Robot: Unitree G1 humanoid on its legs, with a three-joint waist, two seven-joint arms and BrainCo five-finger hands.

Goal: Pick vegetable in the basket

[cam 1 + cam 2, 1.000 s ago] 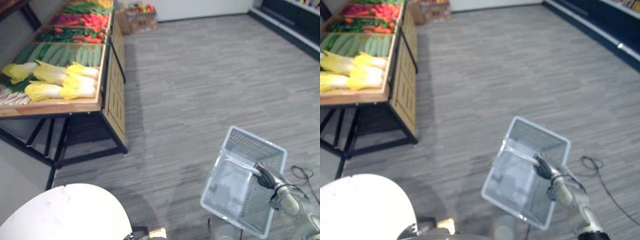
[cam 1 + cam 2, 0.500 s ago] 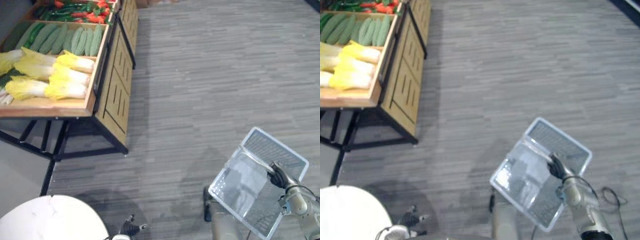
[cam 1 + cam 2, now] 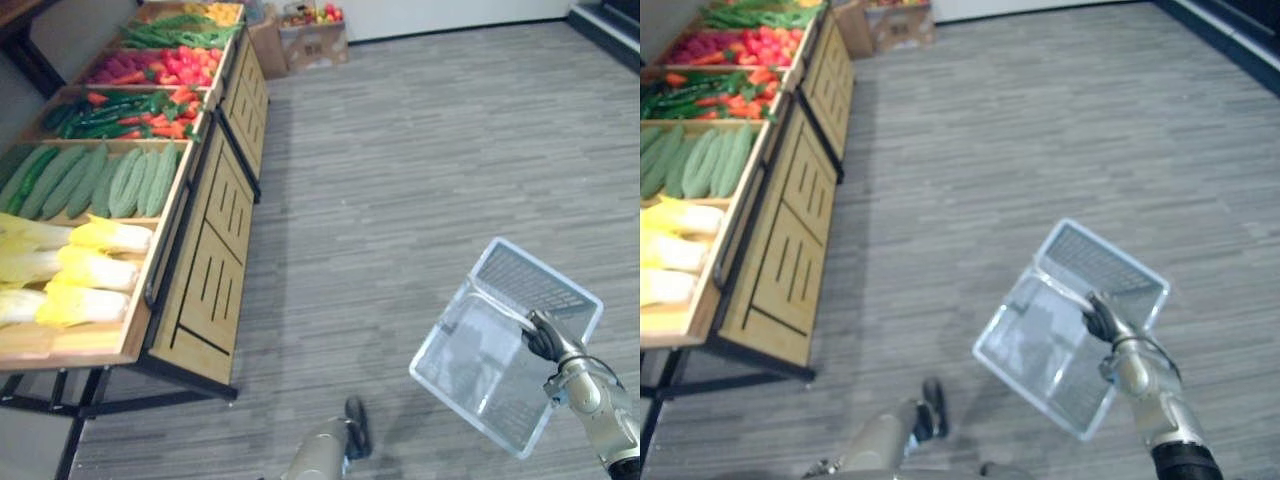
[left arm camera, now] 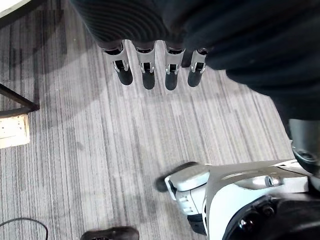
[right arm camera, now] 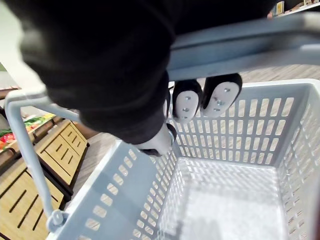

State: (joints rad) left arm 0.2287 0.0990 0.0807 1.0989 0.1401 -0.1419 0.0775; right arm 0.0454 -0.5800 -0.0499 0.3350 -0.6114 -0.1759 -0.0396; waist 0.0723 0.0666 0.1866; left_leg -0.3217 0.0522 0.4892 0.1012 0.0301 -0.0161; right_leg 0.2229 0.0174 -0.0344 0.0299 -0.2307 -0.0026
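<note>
Grey basket point(image 3: 462, 352), long axis diag, hung from right robot hand point(image 3: 543, 337).

**Legible markings: none**

Item: printed or written matter. No text, label, number or sign can be read on the grey basket point(image 3: 468, 345), the wooden vegetable stand point(image 3: 207, 288), or the cardboard box point(image 3: 318, 44) beyond it.

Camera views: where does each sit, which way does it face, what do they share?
Left eye view: head, looking down; vegetable stand at left, right hand gripping basket handle.
Right eye view: head, slightly offset; shares that stand, basket, hand.
Left wrist view: left wrist, facing floor; left hand, fingers straight.
Right wrist view: right wrist, facing into empty basket; fingers round handle.
</note>
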